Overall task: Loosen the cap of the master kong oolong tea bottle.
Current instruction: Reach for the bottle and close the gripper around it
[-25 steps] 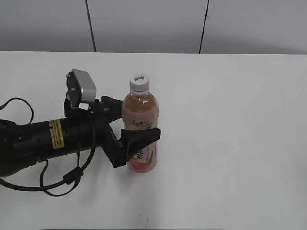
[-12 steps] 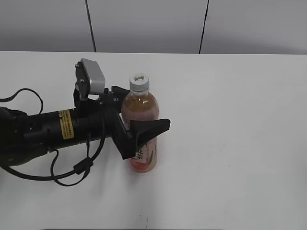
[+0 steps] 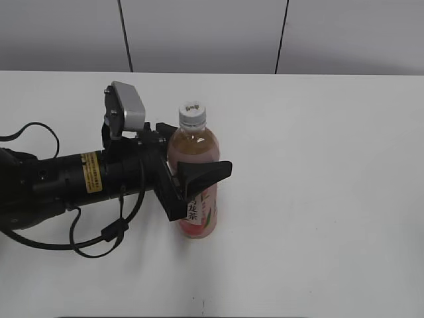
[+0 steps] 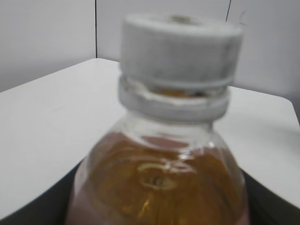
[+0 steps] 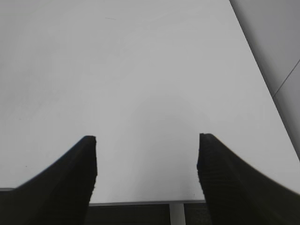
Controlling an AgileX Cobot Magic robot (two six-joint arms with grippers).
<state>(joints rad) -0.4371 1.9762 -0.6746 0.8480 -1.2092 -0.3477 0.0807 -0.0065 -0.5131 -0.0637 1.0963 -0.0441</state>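
Note:
The master kong oolong tea bottle stands upright on the white table, left of the middle. Its white cap is on, with a small dark logo on top. My left gripper reaches in from the left and is shut on the bottle's body below the shoulder, one black finger in front of it and one behind. In the left wrist view the cap and the amber tea of the bottle fill the frame, blurred. My right gripper is open and empty over bare table, out of the exterior view.
The left arm's black body and cables lie across the table's left side. A grey panelled wall stands behind the table's far edge. The right wrist view shows the table's near edge.
My left gripper has moved right along the bottle from a second ago, and its front finger has since drawn in against the bottle. The bottle stays upright in place.

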